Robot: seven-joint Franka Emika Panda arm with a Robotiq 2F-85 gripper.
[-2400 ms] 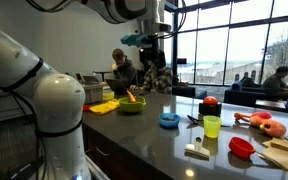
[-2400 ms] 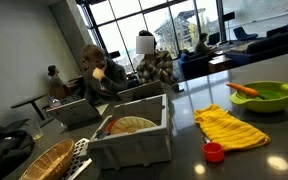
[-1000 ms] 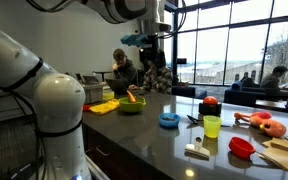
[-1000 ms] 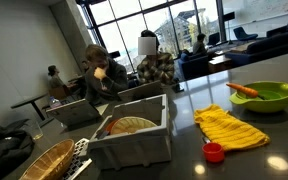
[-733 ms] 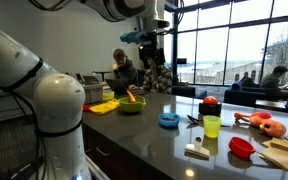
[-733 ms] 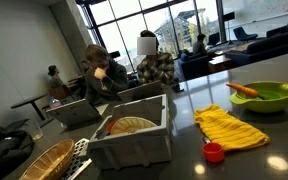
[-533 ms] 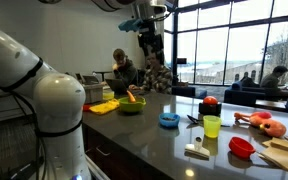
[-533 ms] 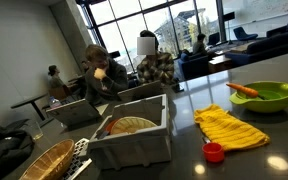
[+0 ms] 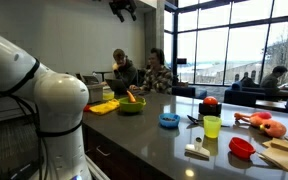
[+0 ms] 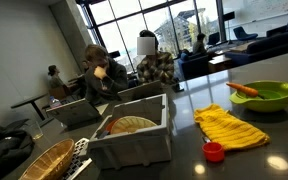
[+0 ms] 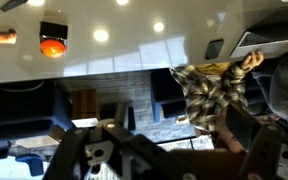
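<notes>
My gripper point(image 9: 124, 9) hangs high above the dark counter point(image 9: 149, 138), near the top edge of an exterior view, touching nothing. In the wrist view its fingers point(image 11: 72, 152) stand wide apart at the bottom, so the gripper point(image 11: 164, 155) is open and empty; beyond it I see ceiling lights and a person in a plaid shirt point(image 11: 210, 88). Below it on the counter lie a green bowl holding a carrot point(image 9: 131, 104) and a yellow cloth point(image 9: 103, 107); both also show as bowl point(image 10: 262, 96) and cloth point(image 10: 231, 127).
On the counter stand a blue bowl point(image 9: 169, 120), a green cup point(image 9: 212, 126), a red bowl point(image 9: 242, 147), a brush point(image 9: 196, 150) and a brown paper bag. A grey crate point(image 10: 134, 135), a wicker basket point(image 10: 44, 160) and a small red cup point(image 10: 214, 152) lie nearby. People sit behind.
My gripper has risen and swung left, from above the far counter edge to the top of the view. Nothing on the counter has moved.
</notes>
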